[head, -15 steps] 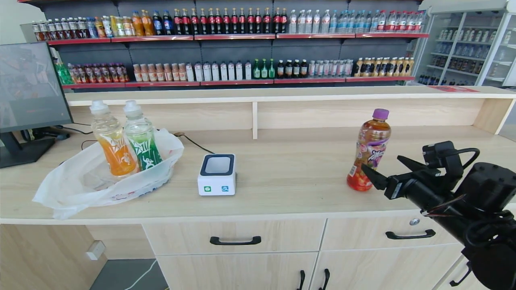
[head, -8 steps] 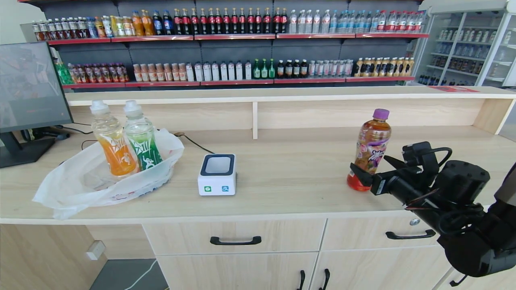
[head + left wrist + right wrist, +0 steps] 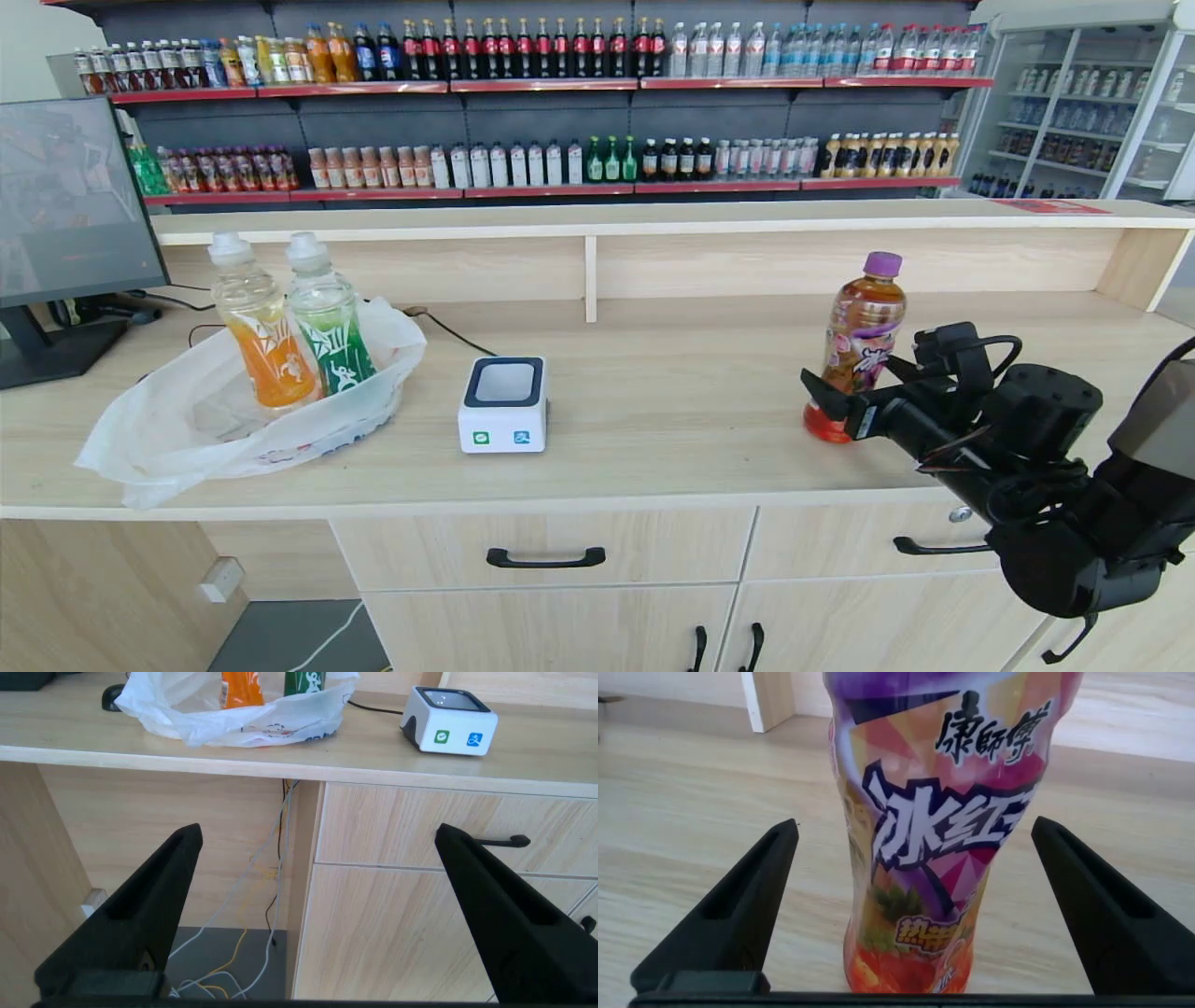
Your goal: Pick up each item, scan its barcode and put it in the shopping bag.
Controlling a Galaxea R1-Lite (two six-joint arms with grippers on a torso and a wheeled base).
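A purple-capped tea bottle stands upright on the right of the wooden counter. My right gripper is open around its lower half, one finger on each side; the right wrist view has the bottle between the two fingers. A white scanner cube sits mid-counter. At the left lies a white shopping bag holding an orange bottle and a green bottle. My left gripper hangs open below the counter edge, in front of the cabinets, with the bag and scanner above it.
A monitor on a stand occupies the far left of the counter, with cables running behind the bag. A raised wooden ledge borders the back of the counter. Drawers with black handles sit below the front edge. Drink shelves line the far wall.
My right gripper has moved left and forward, from just short of the tea bottle to straddling its lower half. The bottles, bag and scanner have not moved.
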